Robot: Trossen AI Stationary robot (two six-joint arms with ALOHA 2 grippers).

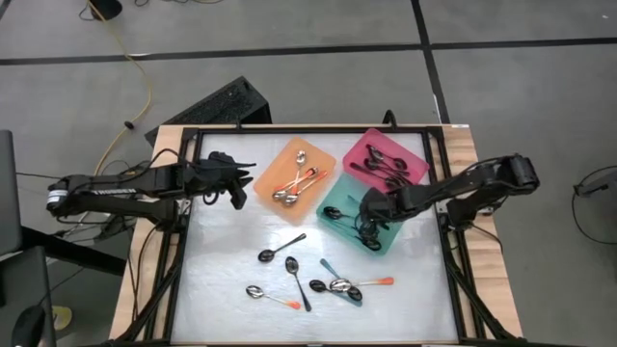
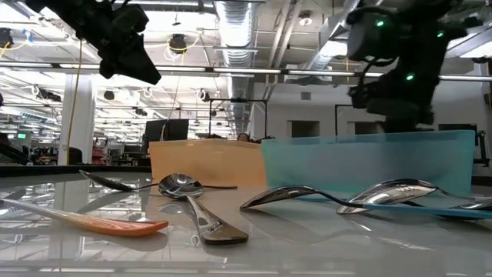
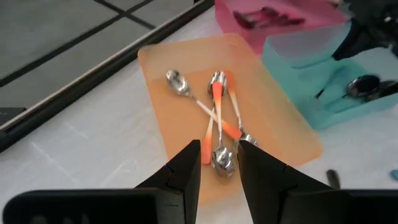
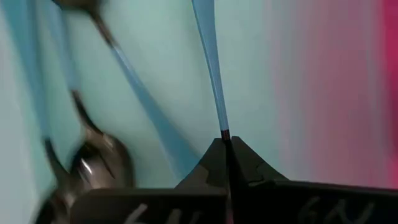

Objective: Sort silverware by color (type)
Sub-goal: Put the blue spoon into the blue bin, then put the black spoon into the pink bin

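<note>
Teal translucent rectangular tray (image 1: 359, 214) is the landmark: right gripper (image 1: 367, 218) sits over it, fingers pinched tight on a thin teal-handled spoon (image 4: 211, 62). Beside the tray, a smooth orange tray (image 1: 295, 179) holds shiny orange-handled spoons (image 3: 216, 118); left gripper (image 1: 237, 183) hovers at its outer edge, part-open, empty. Loose spoons (image 1: 328, 282) lie on glossy bare tabletop well clear of the tray
</note>
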